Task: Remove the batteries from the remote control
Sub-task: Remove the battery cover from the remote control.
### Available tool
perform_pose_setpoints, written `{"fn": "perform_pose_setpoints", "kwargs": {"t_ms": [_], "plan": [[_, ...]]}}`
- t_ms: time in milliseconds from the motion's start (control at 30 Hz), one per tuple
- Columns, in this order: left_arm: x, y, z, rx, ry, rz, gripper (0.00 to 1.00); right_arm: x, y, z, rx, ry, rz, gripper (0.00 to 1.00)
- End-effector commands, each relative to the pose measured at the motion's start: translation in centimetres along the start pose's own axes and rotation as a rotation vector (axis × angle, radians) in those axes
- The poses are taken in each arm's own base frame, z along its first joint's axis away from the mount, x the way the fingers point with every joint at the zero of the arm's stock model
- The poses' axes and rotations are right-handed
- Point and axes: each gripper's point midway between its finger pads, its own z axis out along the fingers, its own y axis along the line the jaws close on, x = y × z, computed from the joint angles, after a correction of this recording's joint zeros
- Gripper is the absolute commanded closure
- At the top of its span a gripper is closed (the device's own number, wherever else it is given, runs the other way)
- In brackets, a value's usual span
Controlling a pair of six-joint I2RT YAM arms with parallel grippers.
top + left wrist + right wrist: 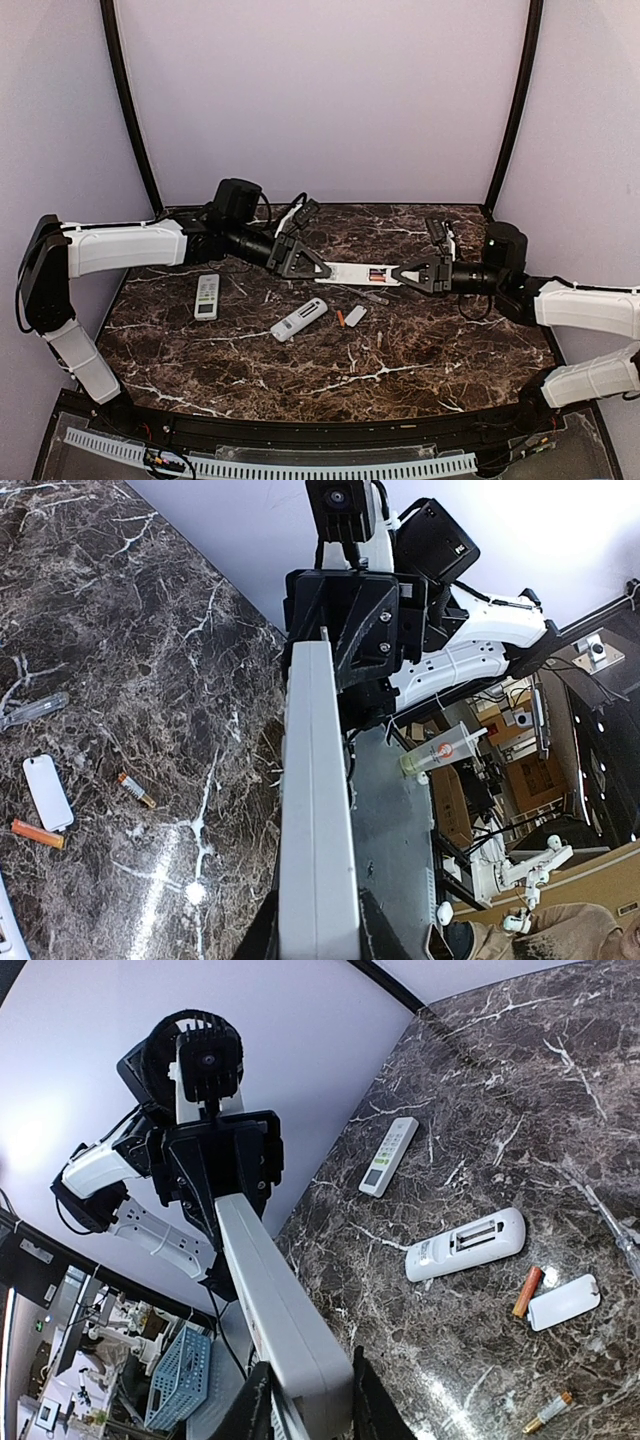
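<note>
Both grippers hold one long white remote [355,272] in the air over the table, one at each end. Orange batteries [377,274] show in its open compartment. My left gripper [320,269] is shut on its left end, my right gripper [401,275] on its right end. The left wrist view shows the remote's side [318,810] between my fingers [320,920]; the right wrist view shows the same [275,1300] in my gripper [305,1395]. A loose orange battery [340,318] lies on the table; two show in the left wrist view [37,832] [136,790].
A white remote [206,296] lies face up at the left. A second remote [299,319] lies back up with its compartment open and empty [465,1244]. A white cover plate [355,316] lies beside the loose battery. A greyish slim object [375,296] lies under the held remote.
</note>
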Motion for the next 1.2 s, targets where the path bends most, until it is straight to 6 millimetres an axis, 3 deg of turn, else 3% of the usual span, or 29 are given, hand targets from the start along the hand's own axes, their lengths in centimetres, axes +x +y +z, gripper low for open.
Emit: {"fn": "perform_pose_setpoints", "kwargs": {"t_ms": [0,233,467,600,1000,1167], "plan": [[-0.8,-1.6,-0.6,0.021,-0.014,0.058,1.0,-0.1,-0.9,-0.6,0.039,-0.027,0.014,0.86],[-1.1,-0.5,-0.8,-0.025,-0.029,0.042,1.0,-0.3,-0.7,-1.0,0.046,-0.035,0.024,1.0],[-1.2,0.6,-1.1,-0.058,-0.048,0.021,1.0,-0.5,0.0,-1.8,0.052,-0.058,0.021,1.0],[-1.2,0.2,-1.0,-0.022,-0.052,0.026,1.0,-0.4,0.0,-2.4,0.06,-0.077,0.023,1.0],[-0.8,0.0,-0.8,0.01,-0.033,0.035,1.0,-0.5,-1.9,-2.9,0.115,-0.102,0.06,1.0],[0.7,2.0,-0.9,-0.083,-0.011,-0.001,1.0,-0.6,-5.8,-4.0,0.314,-0.137,0.115,1.0]]}}
